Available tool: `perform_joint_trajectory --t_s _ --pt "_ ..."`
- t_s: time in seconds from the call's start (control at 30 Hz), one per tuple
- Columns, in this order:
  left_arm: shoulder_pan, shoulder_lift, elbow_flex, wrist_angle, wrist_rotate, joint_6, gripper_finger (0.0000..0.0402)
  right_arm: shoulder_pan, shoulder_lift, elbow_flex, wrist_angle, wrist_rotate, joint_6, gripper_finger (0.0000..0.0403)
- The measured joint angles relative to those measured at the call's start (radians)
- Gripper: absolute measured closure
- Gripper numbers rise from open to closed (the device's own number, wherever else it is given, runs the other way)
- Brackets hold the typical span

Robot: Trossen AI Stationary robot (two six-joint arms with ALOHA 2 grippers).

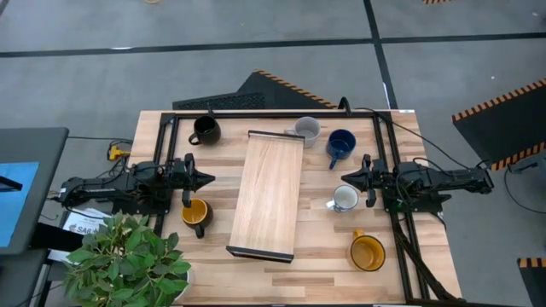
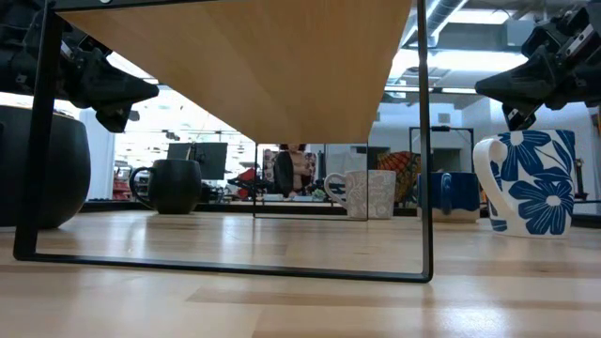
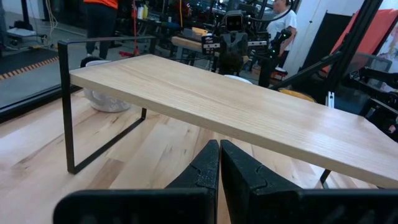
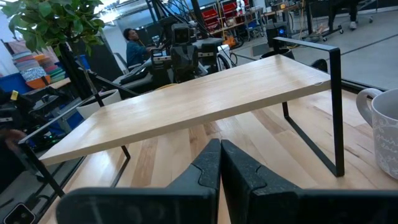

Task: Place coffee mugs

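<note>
Six mugs stand on their bases around a raised wooden board (image 1: 267,194). The black mug (image 1: 205,130) is at the far left. The pale grey mug (image 1: 306,130) and the dark blue mug (image 1: 340,145) are at the far right. The white mug (image 1: 345,199) has blue flowers in the low view (image 2: 526,183). One yellow-orange mug (image 1: 195,213) is left of the board, the other (image 1: 368,251) near right. My left gripper (image 1: 209,179) hovers shut left of the board. My right gripper (image 1: 345,177) hovers shut on its right, just beyond the white mug.
The board (image 3: 236,112) stands on thin black metal legs (image 2: 424,141), with open space under it. A black rail frame (image 1: 256,115) runs along the table's far, left and right sides. A potted plant (image 1: 128,260) fills the near left corner. People stand in the room beyond.
</note>
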Motion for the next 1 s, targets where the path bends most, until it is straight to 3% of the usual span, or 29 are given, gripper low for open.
perform_joint_trajectory --t_s 0.7,0.83,1.0 --pt "0.000 0.000 0.000 0.001 -0.005 0.022 0.0401 -0.002 0.000 -0.004 0.035 0.018 0.004 0.0363" --pt "0.000 0.000 0.000 0.003 -0.012 -0.023 0.0401 -0.002 0.002 -0.004 0.366 0.118 0.172 0.0363" --pt "0.000 0.000 0.000 0.003 -0.012 -0.015 0.0402 -0.003 0.003 -0.001 0.827 0.389 0.234 0.0363"
